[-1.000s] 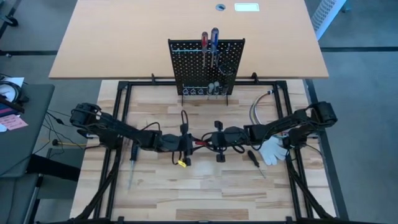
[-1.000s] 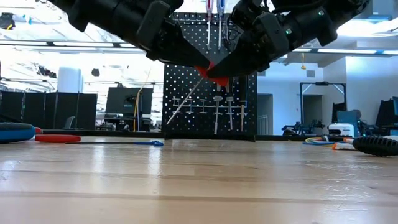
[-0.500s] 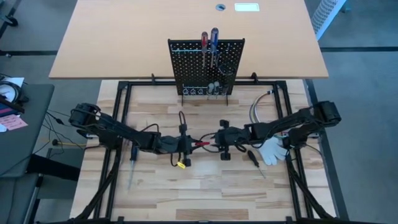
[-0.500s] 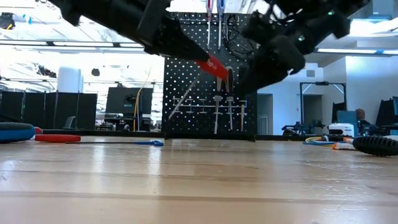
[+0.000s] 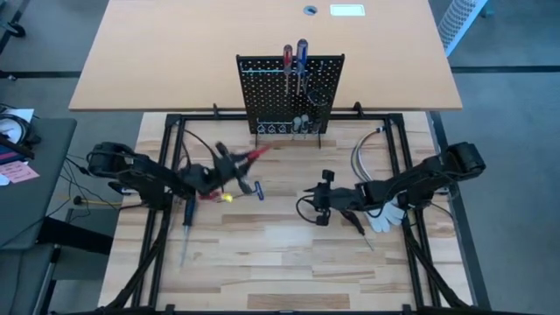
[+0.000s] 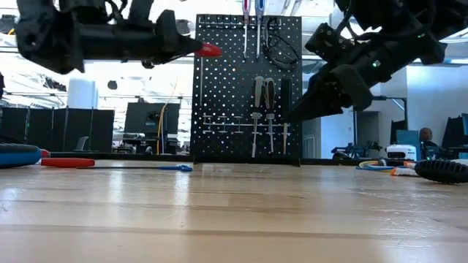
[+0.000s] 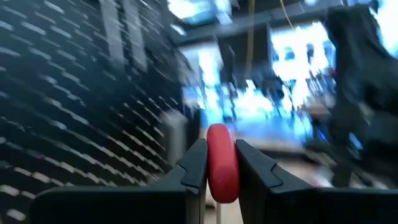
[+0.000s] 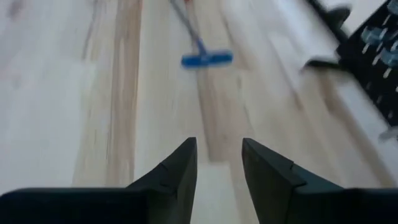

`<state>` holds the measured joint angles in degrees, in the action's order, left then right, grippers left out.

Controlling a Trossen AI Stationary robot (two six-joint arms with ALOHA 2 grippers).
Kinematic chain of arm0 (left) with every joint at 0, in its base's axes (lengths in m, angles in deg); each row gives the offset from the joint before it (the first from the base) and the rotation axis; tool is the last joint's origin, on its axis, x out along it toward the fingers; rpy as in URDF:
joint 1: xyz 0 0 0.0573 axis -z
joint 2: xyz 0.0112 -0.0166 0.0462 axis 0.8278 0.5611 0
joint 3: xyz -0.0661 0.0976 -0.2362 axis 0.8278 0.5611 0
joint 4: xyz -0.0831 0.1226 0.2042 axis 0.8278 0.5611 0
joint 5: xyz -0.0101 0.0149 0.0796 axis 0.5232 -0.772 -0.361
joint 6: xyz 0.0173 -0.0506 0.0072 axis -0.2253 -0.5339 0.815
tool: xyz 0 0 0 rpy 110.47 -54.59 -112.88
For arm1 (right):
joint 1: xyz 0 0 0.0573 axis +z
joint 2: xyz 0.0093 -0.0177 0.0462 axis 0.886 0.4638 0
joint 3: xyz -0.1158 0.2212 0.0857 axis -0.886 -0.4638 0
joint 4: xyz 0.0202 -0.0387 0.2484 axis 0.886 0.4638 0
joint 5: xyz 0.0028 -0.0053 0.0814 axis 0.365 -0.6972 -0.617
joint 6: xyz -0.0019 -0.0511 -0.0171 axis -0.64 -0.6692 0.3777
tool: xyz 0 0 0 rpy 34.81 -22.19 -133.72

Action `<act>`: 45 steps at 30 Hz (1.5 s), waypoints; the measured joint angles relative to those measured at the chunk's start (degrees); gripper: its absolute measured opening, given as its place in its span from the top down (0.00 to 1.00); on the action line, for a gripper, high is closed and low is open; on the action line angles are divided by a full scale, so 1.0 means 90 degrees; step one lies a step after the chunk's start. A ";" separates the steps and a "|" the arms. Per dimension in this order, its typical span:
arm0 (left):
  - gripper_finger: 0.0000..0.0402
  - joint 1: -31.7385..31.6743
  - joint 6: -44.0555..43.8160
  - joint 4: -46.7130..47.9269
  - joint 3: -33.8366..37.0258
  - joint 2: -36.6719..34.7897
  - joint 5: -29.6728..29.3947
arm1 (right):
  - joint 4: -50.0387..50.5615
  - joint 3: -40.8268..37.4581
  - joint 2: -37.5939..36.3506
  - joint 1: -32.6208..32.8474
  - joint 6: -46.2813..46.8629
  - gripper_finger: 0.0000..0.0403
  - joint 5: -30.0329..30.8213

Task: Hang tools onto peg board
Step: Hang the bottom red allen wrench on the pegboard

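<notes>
The red T-handled hex key is in the air, pinched between the fingers of your left gripper (image 7: 219, 177). In the left wrist view the round red end of the handle sits between the two dark pads, which press on it from both sides. From above, its long axis runs diagonally from the gripper toward the peg board (image 5: 290, 93), with the red end leading. The board stands upright at the far edge of the wooden table (image 5: 289, 254), ahead of the tool and a little to its right. This is the relation that matters: the tool already points at the lower left part of the board, and the left arm is clearly nearer to it than the right one.

Your right gripper (image 8: 217, 163) hangs above the table on the right side, well apart from the board. Its fingers are spread and nothing is between them.

I count two screwdrivers standing up from the top of the board, one red (image 5: 287, 58) and one blue (image 5: 302, 52). In the low view about three tools (image 6: 268, 109) hang side by side in the middle of the board. On the table there are still a black-handled screwdriver (image 5: 185, 229) on the left, another dark one (image 5: 359, 225) beside the white glove (image 5: 385, 213), and a small blue T-handled tool (image 5: 255, 188). A grey cable (image 5: 363, 153) curves near the right arm.
</notes>
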<state>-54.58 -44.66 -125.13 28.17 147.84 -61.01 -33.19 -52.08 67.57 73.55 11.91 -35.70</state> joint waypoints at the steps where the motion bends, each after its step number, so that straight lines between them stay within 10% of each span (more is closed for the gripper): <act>1: 0.89 -0.0231 -0.0016 -0.0232 0.0032 -0.0002 0.0109 | -0.0123 0.0004 -0.0001 -0.0013 -0.0062 0.67 0.0003; 17: 0.89 -0.2721 -0.0343 0.0380 -0.0753 0.0010 0.1954 | -0.0480 -0.0002 0.0004 -0.0080 -0.0388 0.68 0.0008; 45: 0.89 -0.3123 -0.0023 0.0012 -0.1146 0.1525 0.1868 | -0.0414 0.0000 0.0004 -0.0029 -0.0391 0.68 0.0001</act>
<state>-82.69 -44.87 -125.02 17.85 161.56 -44.20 -36.92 -52.08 67.61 73.29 8.39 -35.69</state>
